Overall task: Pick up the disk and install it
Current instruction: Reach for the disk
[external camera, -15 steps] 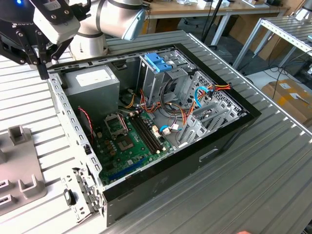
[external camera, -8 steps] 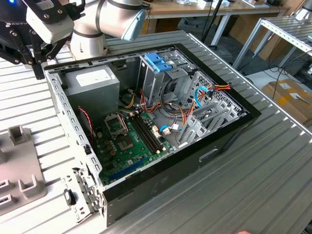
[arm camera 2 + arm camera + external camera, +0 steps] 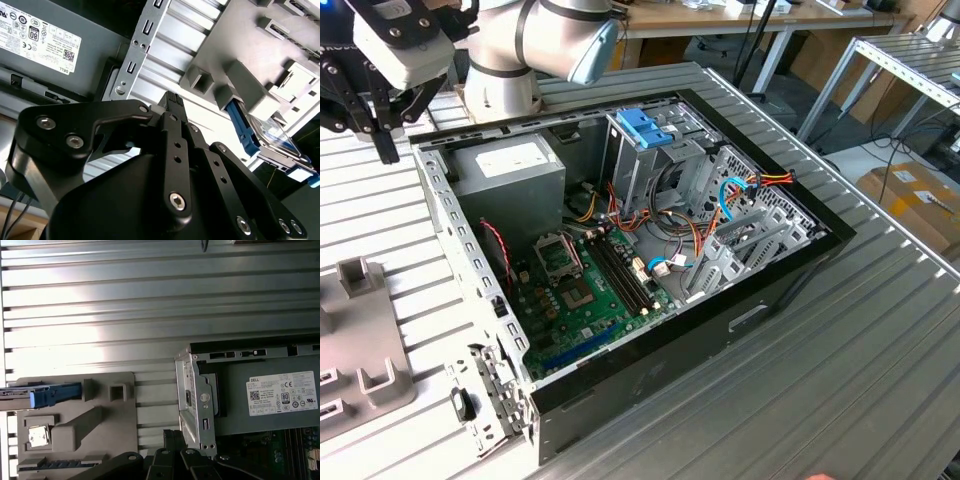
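Gripper: (image 3: 387, 145) at the upper left of the exterior view, above the ribbed table (image 3: 880, 330) beside the open computer case (image 3: 650, 375); fingers pressed together, holding nothing.
Disk: (image 3: 275, 137) in both wrist views (image 3: 50, 395), held in the grey fixture plate (image 3: 235, 40), apart from the gripper.

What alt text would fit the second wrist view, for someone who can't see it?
The black gripper hangs over a ribbed metal table, apart from the disk, which sits in a slot of a grey holder plate. On the other side is the open computer case's metal wall and its labelled grey power-supply box.
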You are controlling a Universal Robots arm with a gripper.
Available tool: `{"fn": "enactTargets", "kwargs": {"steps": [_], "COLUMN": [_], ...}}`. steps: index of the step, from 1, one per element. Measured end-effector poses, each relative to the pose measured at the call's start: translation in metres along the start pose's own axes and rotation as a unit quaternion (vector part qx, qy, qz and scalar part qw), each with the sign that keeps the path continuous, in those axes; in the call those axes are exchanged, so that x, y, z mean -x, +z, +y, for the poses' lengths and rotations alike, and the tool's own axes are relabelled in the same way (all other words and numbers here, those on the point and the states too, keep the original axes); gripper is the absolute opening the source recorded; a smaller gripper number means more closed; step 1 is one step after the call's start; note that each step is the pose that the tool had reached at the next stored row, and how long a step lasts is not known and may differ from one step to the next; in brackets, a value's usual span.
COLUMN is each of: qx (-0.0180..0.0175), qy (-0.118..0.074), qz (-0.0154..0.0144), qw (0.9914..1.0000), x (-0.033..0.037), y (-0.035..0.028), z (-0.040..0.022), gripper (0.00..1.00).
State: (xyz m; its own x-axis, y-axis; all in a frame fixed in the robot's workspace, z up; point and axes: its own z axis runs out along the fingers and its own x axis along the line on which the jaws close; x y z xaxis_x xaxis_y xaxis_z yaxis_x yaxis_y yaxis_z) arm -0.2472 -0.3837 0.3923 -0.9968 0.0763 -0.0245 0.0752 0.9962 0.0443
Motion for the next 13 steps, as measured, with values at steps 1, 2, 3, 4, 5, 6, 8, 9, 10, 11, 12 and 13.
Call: {"fn": "enactTargets", "kwargs": {"steps": [1,2,3,4,5,6,8,9,10,11,12,13], "qx": [0.0,0.0,0.0,0.0,0.0,0.0001,0.0,0.0,0.0,0.0,0.0,0.0], "qy": [0.0,0.0,0.0,0.0,0.0,0.0,0.0,0.0,0.0,0.0,0.0,0.0], "qz": [0.0,0.0,0.0,0.0,0.0,0.0,0.0,0.0,0.0,0.0,0.0,0.0], "qw": [1.0,1.0,1.0,1.0,1.0,1.0,1.0,1.0,1.0,1.0,1.0,1.0], "x": [-0.0016,-0.0034,-0.0045,-0.006,-0.0071,-0.0083,-0.0101,-0.0109,-0.0123,-0.0134,-0.0145,-0.0154], "y": [0.0,0.0,-0.0001,-0.0001,-0.0001,-0.0001,-0.0002,-0.0002,-0.0002,-0.0002,-0.0002,-0.0003], "z": [0.0002,0.0005,0.0006,0.0008,0.001,0.0011,0.0013,0.0014,0.0016,0.0017,0.0018,0.0019], "gripper": [0.11,0.11,0.11,0.11,0.11,0.11,0.11,0.11,0.11,0.11,0.11,0.11]}}
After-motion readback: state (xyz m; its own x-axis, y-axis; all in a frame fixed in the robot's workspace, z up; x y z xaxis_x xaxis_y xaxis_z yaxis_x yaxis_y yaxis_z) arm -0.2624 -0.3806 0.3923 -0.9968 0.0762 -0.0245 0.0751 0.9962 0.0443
